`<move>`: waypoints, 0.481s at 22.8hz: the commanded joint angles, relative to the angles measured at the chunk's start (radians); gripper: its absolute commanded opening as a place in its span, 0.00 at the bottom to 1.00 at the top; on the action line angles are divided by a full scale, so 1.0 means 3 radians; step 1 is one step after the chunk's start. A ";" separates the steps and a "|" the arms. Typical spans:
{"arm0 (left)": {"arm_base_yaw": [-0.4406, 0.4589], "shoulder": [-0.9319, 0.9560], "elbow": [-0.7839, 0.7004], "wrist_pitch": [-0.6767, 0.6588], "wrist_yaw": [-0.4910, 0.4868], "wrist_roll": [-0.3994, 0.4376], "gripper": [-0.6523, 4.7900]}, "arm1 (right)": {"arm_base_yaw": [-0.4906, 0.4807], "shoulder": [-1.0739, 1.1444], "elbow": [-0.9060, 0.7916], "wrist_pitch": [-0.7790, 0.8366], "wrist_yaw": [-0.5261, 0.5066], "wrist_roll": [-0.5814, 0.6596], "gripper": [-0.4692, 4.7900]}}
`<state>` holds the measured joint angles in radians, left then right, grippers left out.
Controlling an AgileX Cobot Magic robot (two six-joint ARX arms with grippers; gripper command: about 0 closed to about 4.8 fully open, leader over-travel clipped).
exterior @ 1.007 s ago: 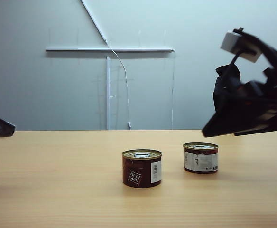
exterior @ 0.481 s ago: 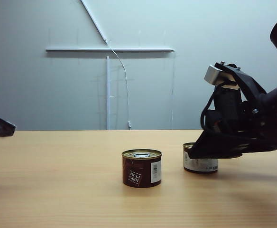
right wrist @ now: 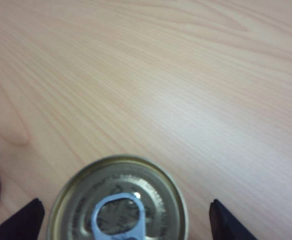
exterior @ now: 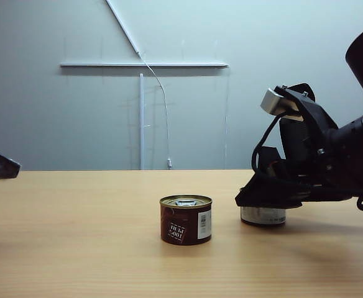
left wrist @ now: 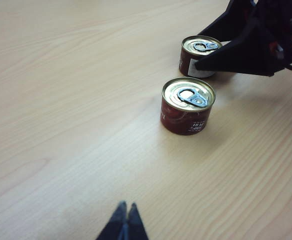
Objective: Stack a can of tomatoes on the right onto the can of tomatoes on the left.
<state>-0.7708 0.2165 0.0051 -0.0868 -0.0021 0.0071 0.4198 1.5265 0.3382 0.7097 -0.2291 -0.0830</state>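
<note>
I am holding the right claw (right wrist: pixel 123 215) spread apart, straddling the upright right can (right wrist: pixel 118 200); the left claw (left wrist: pixel 124 220), pinched together, is idling well apart.

I'm working in what looks like a lab or test room. A plain light wooden table (exterior: pixel 76 248) stretches wide under me, bare apart from two cans. Behind it stands a pale grey wall (exterior: pixel 45 112) with white cable conduit (exterior: pixel 144 64) and a thin wire (exterior: pixel 163 105) running down it.
</note>
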 commanded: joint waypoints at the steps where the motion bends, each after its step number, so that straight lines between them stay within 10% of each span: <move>1: -0.0003 0.0003 0.0011 0.0046 0.0008 0.0000 0.11 | 0.0003 -0.0003 0.0010 0.0095 -0.0036 0.0017 0.97; 6: -0.0003 0.0003 0.0011 0.0046 0.0008 0.0000 0.11 | 0.0003 -0.0003 0.0010 0.0099 -0.0047 0.0017 0.37; 11: -0.0003 0.0001 0.0011 0.0046 0.0008 0.0000 0.11 | 0.0003 -0.0005 0.0010 0.0290 -0.0065 0.0137 0.37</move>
<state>-0.7708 0.2165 0.0051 -0.0868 -0.0017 0.0071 0.4198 1.5280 0.3374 0.7292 -0.2394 -0.0742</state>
